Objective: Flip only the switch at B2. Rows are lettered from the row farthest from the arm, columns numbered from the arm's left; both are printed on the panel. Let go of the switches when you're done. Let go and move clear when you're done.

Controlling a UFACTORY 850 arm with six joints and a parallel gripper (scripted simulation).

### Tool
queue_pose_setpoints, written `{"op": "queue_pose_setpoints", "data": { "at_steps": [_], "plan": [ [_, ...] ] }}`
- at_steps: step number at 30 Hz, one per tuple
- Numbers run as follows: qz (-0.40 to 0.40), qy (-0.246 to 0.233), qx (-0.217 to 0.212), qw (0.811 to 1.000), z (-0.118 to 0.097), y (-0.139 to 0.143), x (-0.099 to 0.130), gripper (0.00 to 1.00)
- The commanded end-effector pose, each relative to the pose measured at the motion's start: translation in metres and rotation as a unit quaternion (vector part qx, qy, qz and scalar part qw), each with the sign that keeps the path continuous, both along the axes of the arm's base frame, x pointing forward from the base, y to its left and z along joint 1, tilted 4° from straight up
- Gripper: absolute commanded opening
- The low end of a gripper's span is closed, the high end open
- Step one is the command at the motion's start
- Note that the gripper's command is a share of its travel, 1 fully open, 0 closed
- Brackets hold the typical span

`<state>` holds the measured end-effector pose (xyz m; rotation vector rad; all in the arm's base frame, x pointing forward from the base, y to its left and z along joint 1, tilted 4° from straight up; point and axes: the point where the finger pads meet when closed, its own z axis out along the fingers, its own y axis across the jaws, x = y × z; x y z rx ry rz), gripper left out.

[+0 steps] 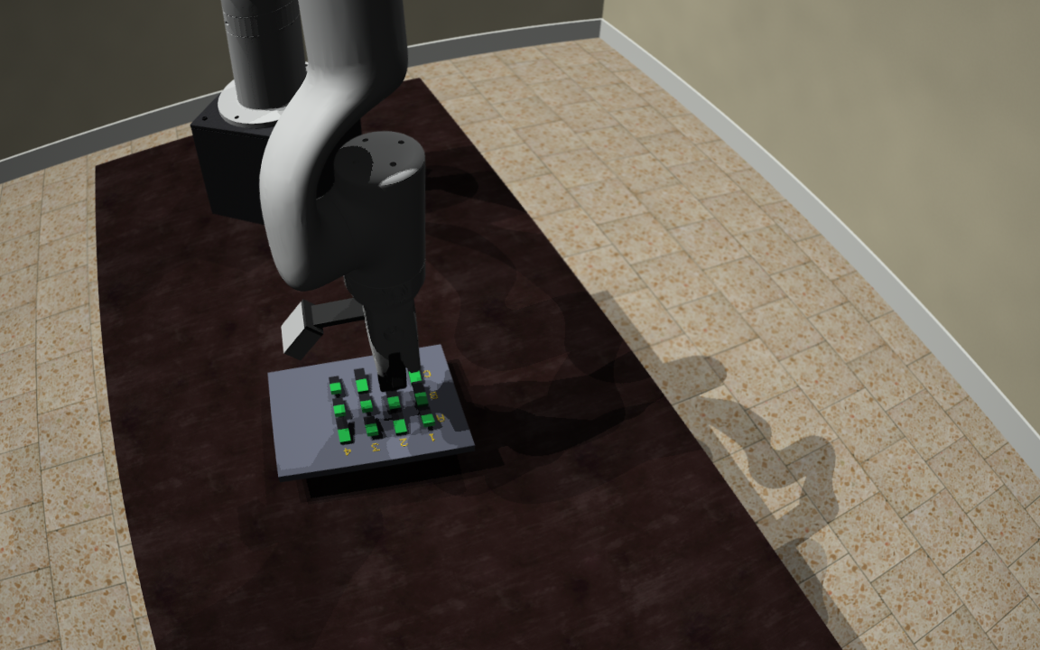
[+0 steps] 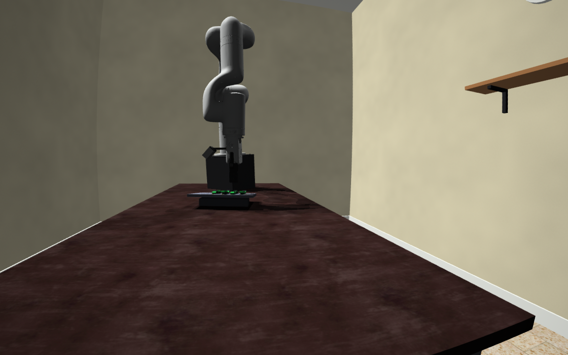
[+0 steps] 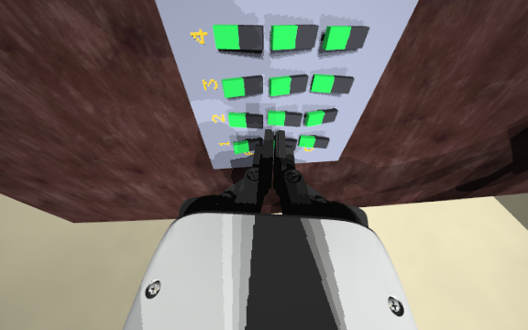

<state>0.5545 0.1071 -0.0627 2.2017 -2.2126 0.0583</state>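
Note:
A grey switch panel (image 1: 370, 412) lies on the dark table, with three lettered rows and four numbered columns of green-and-black rocker switches. It also shows in the wrist view (image 3: 282, 82) and far off in the exterior view (image 2: 222, 194). The B2 switch (image 3: 283, 118) is in the middle row and also shows in the top view (image 1: 393, 402). My gripper (image 3: 273, 143) (image 2: 232, 169) is shut and holds nothing. It hangs a little above the panel, with its tips over the middle row in column 2. In the top view the gripper (image 1: 391, 373) hides the C2 switch.
The arm's black base (image 1: 225, 162) stands at the table's end behind the panel. A small grey camera block (image 1: 300, 331) sticks out from the wrist to the left in the top view. A wooden shelf (image 2: 537, 72) hangs on the right wall.

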Motion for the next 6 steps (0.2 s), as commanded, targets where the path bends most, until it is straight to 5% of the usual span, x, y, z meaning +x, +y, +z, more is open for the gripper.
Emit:
{"op": "queue_pose_setpoints", "data": {
  "at_steps": [1,6],
  "plan": [
    [0.0,0.0,0.0,1.0,0.0013,0.0002,0.0005,0.0],
    [0.0,0.0,0.0,1.0,0.0013,0.0002,0.0005,0.0]
  ]
}}
